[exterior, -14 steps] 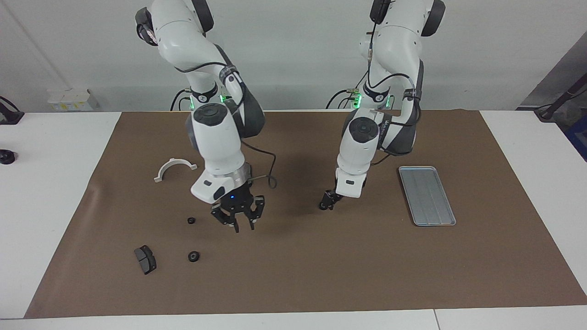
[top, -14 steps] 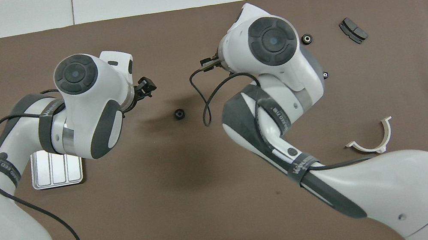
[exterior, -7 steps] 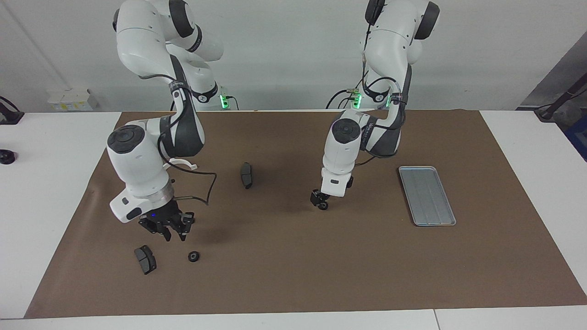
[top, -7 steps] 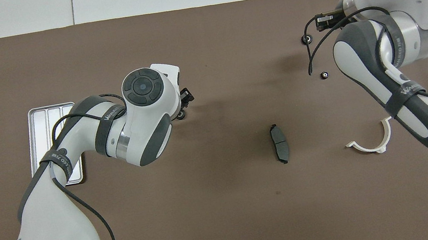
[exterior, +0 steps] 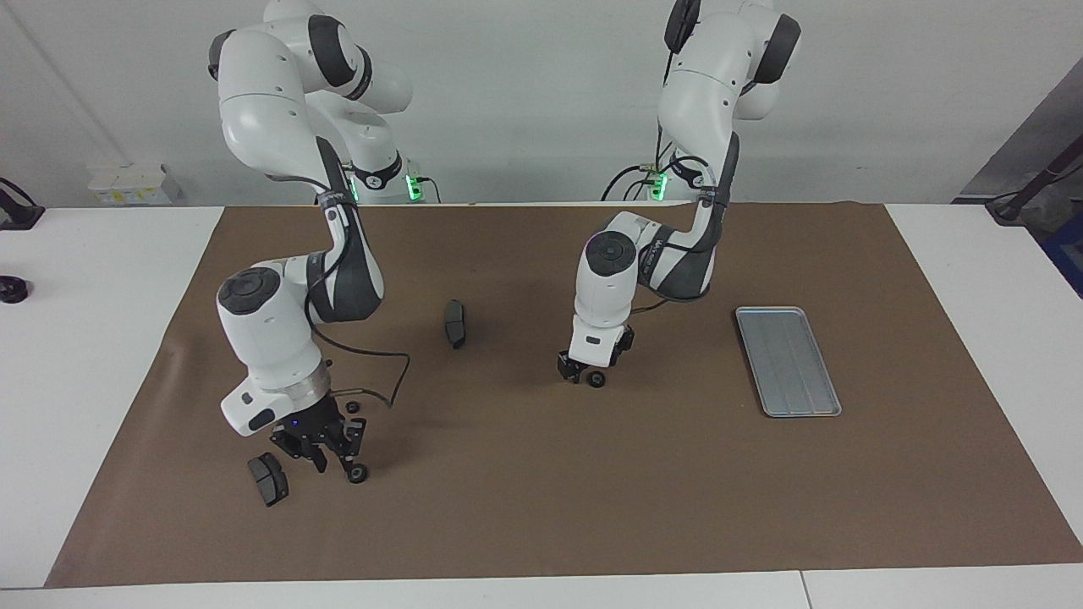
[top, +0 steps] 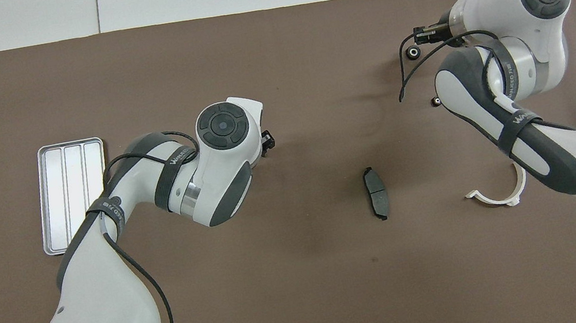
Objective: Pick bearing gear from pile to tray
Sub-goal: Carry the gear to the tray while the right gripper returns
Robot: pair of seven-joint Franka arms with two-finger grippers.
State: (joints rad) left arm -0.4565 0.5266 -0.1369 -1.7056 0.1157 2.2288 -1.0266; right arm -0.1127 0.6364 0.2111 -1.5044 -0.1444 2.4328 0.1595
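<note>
Near the right arm's end of the mat lie a black ring [exterior: 358, 474] [top: 412, 52], a smaller black ring [exterior: 353, 408] [top: 436, 101] and a dark brake pad [exterior: 267, 479]. My right gripper [exterior: 336, 467] [top: 417, 36] hangs low between the pad and the ring, narrowly open, holding nothing. A third black ring [exterior: 596, 380] lies mid-mat, right at the tips of my left gripper [exterior: 579, 374] [top: 268, 142], which is down at the mat and open. In the overhead view that ring is hidden. The silver tray [exterior: 787, 361] [top: 72, 194] sits bare toward the left arm's end.
A second brake pad [exterior: 455, 322] [top: 377, 200] lies on the brown mat between the two arms. A white half-ring bracket [top: 498, 195] rests nearer to the robots at the right arm's end, partly under that arm. White tabletop borders the mat.
My right arm swung from mid-mat toward its own end and came down beside the ring and pad, uncovering the middle brake pad. My left gripper sank toward the middle ring.
</note>
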